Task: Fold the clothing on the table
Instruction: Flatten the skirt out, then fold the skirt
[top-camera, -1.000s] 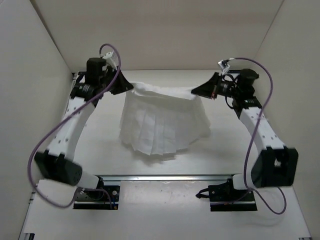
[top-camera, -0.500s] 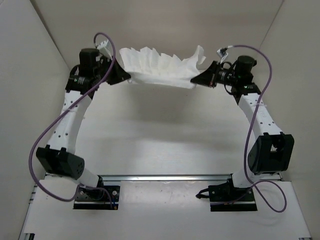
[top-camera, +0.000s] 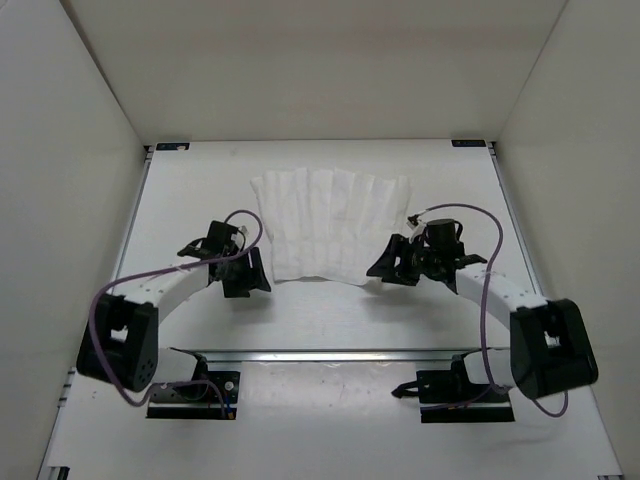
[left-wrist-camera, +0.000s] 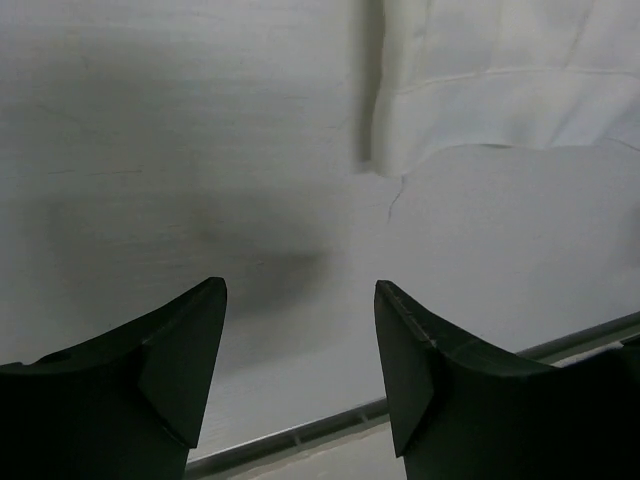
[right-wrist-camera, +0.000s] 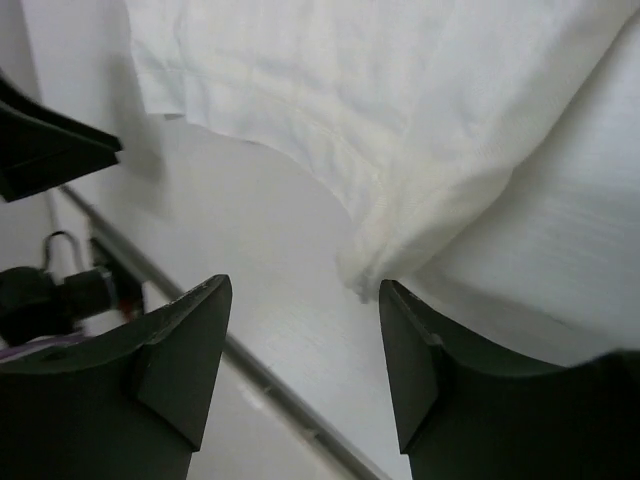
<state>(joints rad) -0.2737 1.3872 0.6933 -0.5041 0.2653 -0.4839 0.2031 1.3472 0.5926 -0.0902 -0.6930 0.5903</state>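
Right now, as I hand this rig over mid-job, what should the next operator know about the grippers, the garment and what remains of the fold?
The clothing lies spread flat in the middle of the table, with its pleats running away from the arms.
The left gripper is open and empty, low over the table just short of the near left corner.
The right gripper is open and empty, by the near right corner.
Done: the garment is laid out flat.
Left: every fold, as none shows yet. Regrasping the two near corners looks like the likely next step.
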